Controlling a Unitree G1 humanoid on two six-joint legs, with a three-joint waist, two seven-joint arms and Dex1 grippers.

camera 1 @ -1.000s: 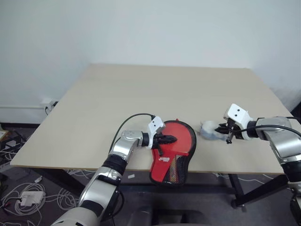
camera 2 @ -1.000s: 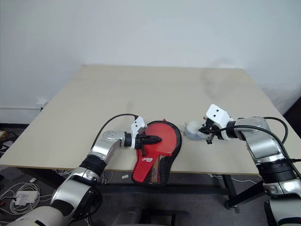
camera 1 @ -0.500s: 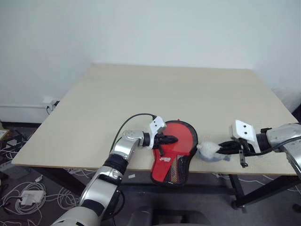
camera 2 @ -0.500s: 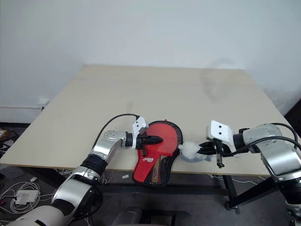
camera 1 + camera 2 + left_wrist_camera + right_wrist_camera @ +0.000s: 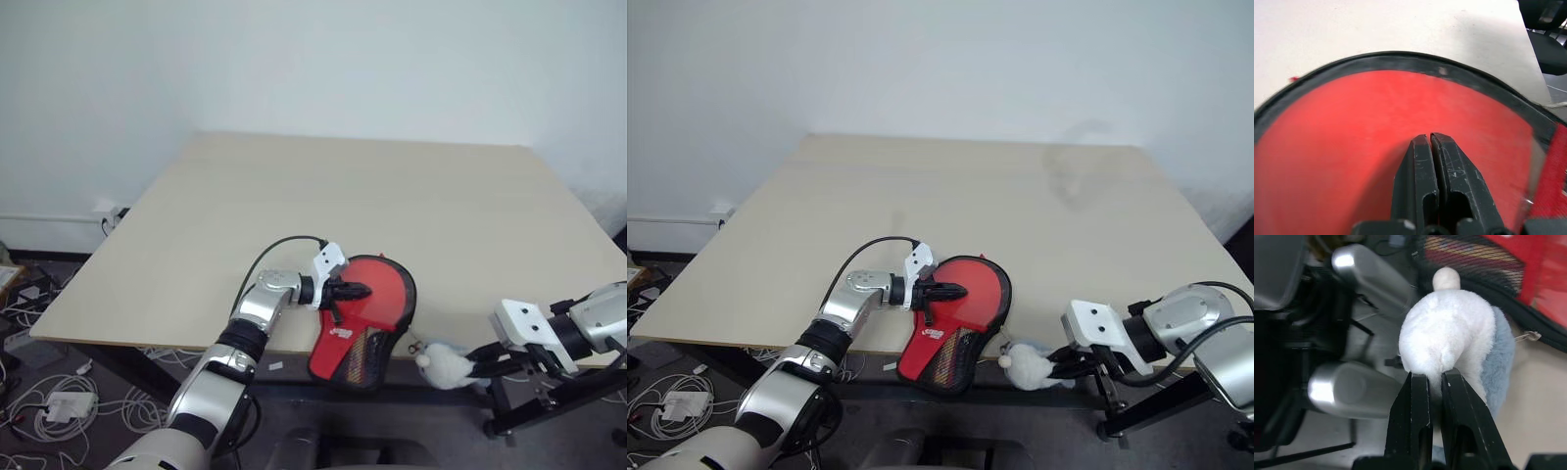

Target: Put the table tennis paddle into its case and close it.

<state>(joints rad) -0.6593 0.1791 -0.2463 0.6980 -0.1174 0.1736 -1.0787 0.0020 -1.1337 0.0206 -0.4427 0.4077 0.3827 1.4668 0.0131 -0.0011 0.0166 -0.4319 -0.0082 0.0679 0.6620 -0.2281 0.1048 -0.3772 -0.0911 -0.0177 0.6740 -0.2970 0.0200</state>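
Note:
The table tennis paddle point(image 5: 380, 294) lies red face up inside its black-rimmed case point(image 5: 366, 351) at the table's front edge. The case's mesh end hangs over the edge. My left gripper point(image 5: 363, 290) is shut, and its fingertips point(image 5: 1429, 142) rest on the red rubber face point(image 5: 1352, 132). My right gripper point(image 5: 478, 364) is shut on a small pale grey-white plush lump point(image 5: 442, 363), holding it in the air just beyond the front edge, to the right of the case. In the right wrist view the fingers point(image 5: 1418, 396) pinch the lump's point(image 5: 1449, 333) fur.
The beige table point(image 5: 343, 196) stretches bare behind the case to the white wall. Cables and a power strip point(image 5: 59, 403) lie on the floor to the left. A black frame bar point(image 5: 549, 401) runs under the table's right corner.
My right gripper has drawn back toward me with the plush lump, from the tabletop beside the case to past the front edge. The left gripper and paddle have stayed put.

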